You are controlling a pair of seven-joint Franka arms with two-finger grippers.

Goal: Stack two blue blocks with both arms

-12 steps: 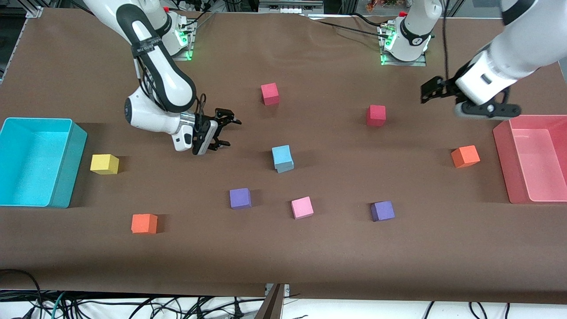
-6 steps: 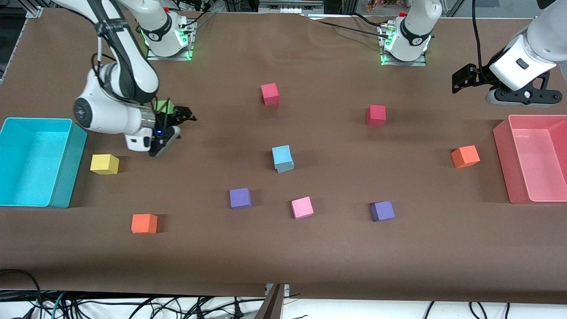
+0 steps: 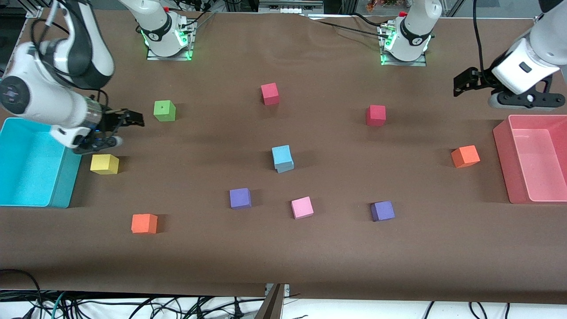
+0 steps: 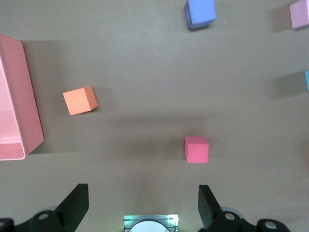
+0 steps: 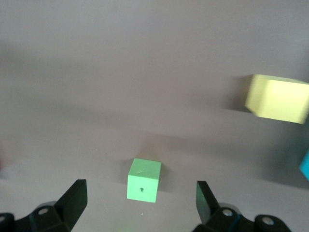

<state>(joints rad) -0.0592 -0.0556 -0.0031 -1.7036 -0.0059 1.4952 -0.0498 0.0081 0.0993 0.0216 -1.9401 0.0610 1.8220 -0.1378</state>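
Two blue blocks (image 3: 282, 158) sit stacked at the centre of the frame, one on the other, on the brown table (image 3: 310, 257). The right gripper (image 3: 118, 127) — fingers spread, empty — hangs at the middle left edge. The left gripper (image 3: 469, 84), also spread and empty, hangs at the upper right, well apart from the stack.

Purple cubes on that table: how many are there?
2. One purple cube lies beside the pink cube, toward the right arm's end. The other purple cube lies beside it toward the left arm's end. None seems hidden.
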